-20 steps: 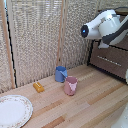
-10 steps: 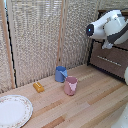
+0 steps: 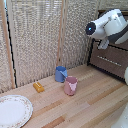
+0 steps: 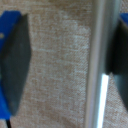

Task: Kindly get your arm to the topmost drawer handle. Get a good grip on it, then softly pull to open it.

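My white arm [image 3: 112,25], with its black joint cap with a blue centre [image 3: 90,28], reaches to the dark brown drawer unit [image 3: 117,64] at the exterior view's right. The gripper [image 3: 103,44] sits against the upper drawer front, and the arm hides the handle there. In the wrist view the gripper [image 4: 65,62] is open. Its blue-backed dark pads [image 4: 12,70] stand on either side of the silver drawer handle [image 4: 99,75]. The bar lies close to one pad, and neither pad clearly touches it.
A blue cup [image 3: 60,74], a pink cup [image 3: 70,85] and a small yellow block [image 3: 38,87] stand on the pale wooden tabletop [image 3: 90,107]. A patterned plate [image 3: 12,111] lies at the front left. A woven screen [image 3: 40,40] stands behind. A lower drawer shows a thin handle [image 3: 107,59].
The arm has shifted slightly toward the exterior view's right, closer to the drawers. The cups, block and plate have not moved.
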You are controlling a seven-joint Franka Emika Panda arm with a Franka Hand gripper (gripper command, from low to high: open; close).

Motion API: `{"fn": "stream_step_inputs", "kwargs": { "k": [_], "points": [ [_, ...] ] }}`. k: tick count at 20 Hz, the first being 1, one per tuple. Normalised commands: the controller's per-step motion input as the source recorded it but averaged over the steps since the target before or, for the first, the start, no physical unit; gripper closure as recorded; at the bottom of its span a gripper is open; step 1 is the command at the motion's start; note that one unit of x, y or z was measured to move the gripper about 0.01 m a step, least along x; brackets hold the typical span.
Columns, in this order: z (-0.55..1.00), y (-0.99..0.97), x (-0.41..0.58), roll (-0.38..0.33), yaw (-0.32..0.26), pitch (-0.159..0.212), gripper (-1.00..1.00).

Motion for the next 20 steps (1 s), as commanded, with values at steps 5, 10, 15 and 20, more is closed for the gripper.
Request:
{"fn": "stream_step_inputs", "kwargs": {
  "k": [5, 10, 15, 20],
  "points": [
    [-0.05, 0.44, 0.006, -0.011, 0.016, 0.019, 1.0],
    [-0.28, 0.81, 0.154, 0.019, 0.078, 0.044, 1.0],
    [-0.33, 0.95, 0.343, 0.004, 0.043, 0.05, 1.0],
    [-0.19, 0.93, 0.448, 0.0, 0.0, 0.061, 1.0]
  ]
}}
